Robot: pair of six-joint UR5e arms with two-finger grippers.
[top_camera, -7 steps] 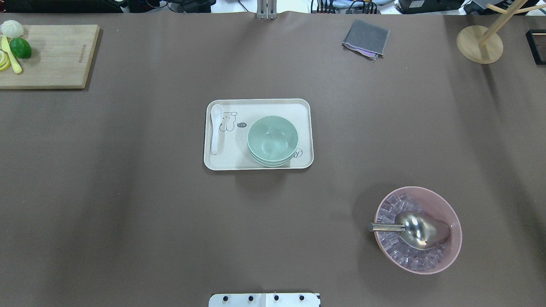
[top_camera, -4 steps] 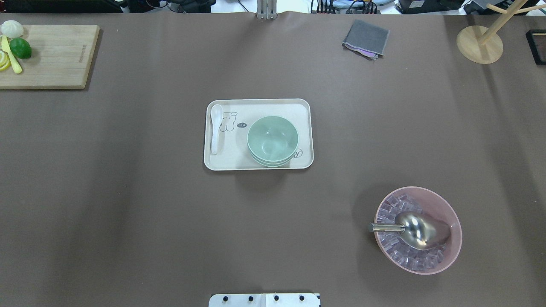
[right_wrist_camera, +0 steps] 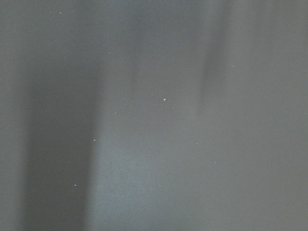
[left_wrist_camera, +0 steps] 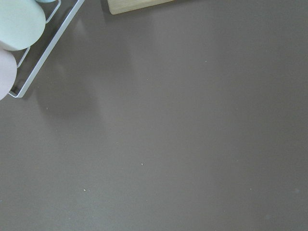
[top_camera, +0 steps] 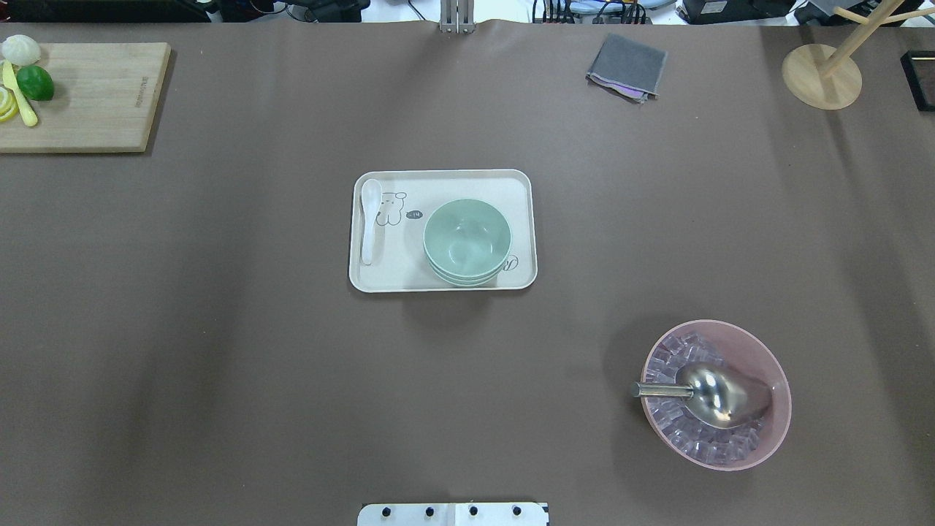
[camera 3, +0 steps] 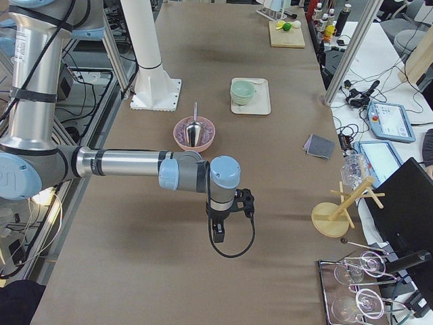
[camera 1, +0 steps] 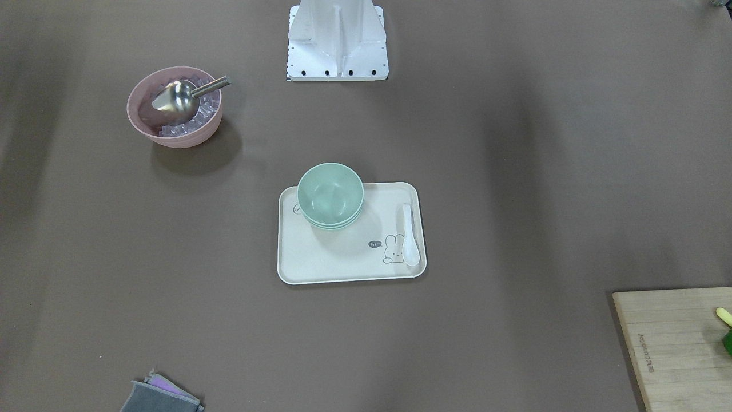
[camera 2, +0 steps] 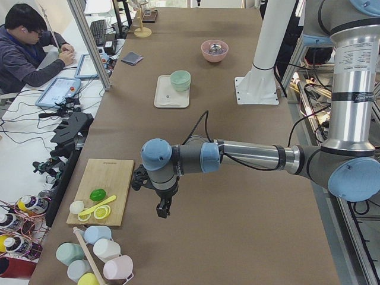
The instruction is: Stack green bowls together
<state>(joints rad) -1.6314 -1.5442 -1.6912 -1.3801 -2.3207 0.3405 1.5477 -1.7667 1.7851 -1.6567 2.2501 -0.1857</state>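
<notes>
The three green bowls [top_camera: 467, 237] sit nested in one stack on the right part of a cream tray [top_camera: 445, 184] at the table's middle. The stack also shows in the front view [camera 1: 330, 193], the left side view [camera 2: 180, 79] and the right side view [camera 3: 242, 89]. My left gripper [camera 2: 161, 209] hangs over the table near its left end, far from the bowls. My right gripper [camera 3: 218, 233] hangs over the table near its right end. Both show only in the side views, so I cannot tell whether they are open or shut.
A white spoon [top_camera: 369, 219] lies on the tray's left side. A pink bowl [top_camera: 760, 347] with ice and a metal scoop [top_camera: 705, 391] stands near right. A cutting board [top_camera: 95, 95] with fruit, a grey cloth [top_camera: 627, 66] and a wooden stand [top_camera: 820, 75] lie along the far edge.
</notes>
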